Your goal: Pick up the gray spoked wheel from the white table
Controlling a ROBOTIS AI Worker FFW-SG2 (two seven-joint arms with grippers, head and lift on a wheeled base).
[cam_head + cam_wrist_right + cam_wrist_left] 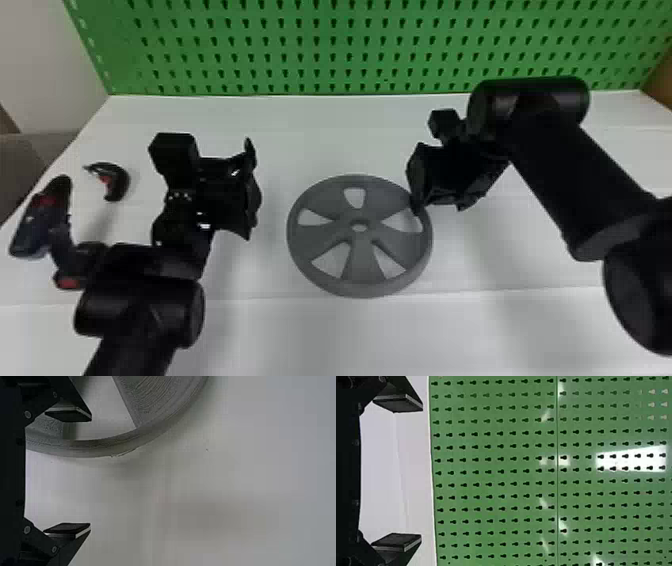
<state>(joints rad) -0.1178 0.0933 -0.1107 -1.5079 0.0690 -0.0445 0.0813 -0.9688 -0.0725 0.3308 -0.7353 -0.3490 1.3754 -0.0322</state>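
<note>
Right pincer [88, 471] and left pincer [420, 472] stood wide. We judged the gray spoked wheel [360, 260] stiff, lightish, best gripped across its rim [95, 448].

The wheel [359, 265] lies flat on the counter [320, 135], near the middle. Behind the counter stands the pegboard [350, 31]. Toward the counter's left end lies the drill [40, 220], with the hand tool [118, 185] behind it and a little to the right. The left pincer [250, 190] is between the hand tool and the wheel, the right pincer [442, 206] at the wheel's right edge.
</note>
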